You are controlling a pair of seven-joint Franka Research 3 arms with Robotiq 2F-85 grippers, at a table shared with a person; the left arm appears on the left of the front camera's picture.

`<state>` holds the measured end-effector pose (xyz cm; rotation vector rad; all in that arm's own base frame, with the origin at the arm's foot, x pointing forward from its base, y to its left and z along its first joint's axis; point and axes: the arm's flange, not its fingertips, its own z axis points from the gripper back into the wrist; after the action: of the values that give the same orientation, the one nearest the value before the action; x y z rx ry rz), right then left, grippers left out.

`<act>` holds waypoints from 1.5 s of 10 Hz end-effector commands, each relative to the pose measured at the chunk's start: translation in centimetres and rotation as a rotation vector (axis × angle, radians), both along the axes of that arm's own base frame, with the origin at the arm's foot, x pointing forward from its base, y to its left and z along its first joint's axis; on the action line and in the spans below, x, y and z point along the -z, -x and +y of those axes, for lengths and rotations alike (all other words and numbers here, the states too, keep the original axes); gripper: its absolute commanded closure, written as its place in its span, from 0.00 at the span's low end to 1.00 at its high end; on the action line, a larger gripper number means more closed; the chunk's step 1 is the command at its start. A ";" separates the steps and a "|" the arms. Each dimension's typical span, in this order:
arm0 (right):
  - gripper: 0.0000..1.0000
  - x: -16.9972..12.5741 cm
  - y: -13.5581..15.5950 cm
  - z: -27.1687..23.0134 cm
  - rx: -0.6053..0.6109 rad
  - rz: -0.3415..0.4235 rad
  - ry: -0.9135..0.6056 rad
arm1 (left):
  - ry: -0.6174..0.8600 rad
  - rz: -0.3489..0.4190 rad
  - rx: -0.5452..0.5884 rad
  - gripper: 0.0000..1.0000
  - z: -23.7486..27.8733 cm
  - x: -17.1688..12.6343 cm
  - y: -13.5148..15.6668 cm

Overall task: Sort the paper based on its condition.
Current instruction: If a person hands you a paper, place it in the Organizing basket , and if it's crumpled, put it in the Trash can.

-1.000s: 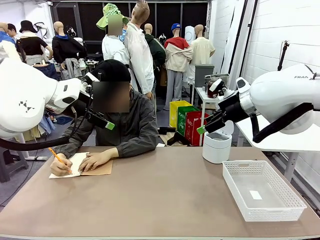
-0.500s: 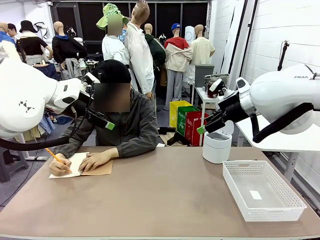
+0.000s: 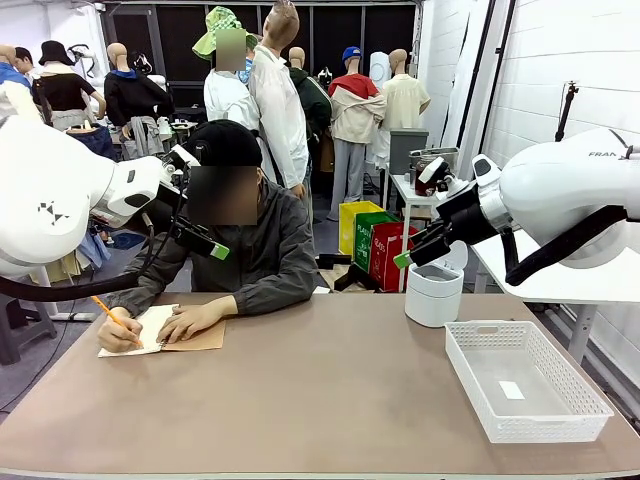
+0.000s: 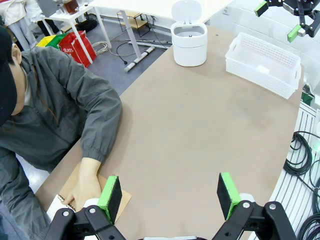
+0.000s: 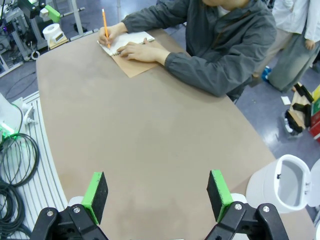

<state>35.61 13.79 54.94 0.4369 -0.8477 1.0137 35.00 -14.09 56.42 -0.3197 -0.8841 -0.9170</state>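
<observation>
**Both arms wait raised while the person writes**

Over the last second only the pencil (image 3: 108, 310) has shifted. The left gripper (image 4: 168, 192) and right gripper (image 5: 157, 192) have stayed put above the table (image 3: 330, 400), jaws spread wide and empty, so sorting likely has not begun. The person (image 3: 260, 250) holds the paper (image 3: 152, 325) down on the notebook (image 3: 205, 338) by the far left edge. The middle is bare, with the basket (image 3: 470, 375) near the right edge and the bin (image 3: 433, 290) behind it.
</observation>
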 end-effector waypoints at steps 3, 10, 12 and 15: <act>0.00 0.2 -0.2 0.0 -0.016 -0.001 -0.011 | 0.003 0.009 -0.003 0.00 0.0 0.0 0.0; 0.00 0.2 -0.2 0.0 -0.016 -0.001 -0.011 | 0.003 0.009 -0.003 0.00 0.0 0.0 0.0; 0.00 0.2 -0.2 0.0 -0.016 -0.001 -0.011 | 0.003 0.009 -0.003 0.00 0.0 0.0 0.0; 0.00 0.2 -0.2 0.0 -0.016 -0.001 -0.011 | 0.003 0.009 -0.003 0.00 0.0 0.0 0.0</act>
<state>35.61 13.80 54.95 0.4367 -0.8477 1.0140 35.00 -14.09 56.42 -0.3197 -0.8841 -0.9170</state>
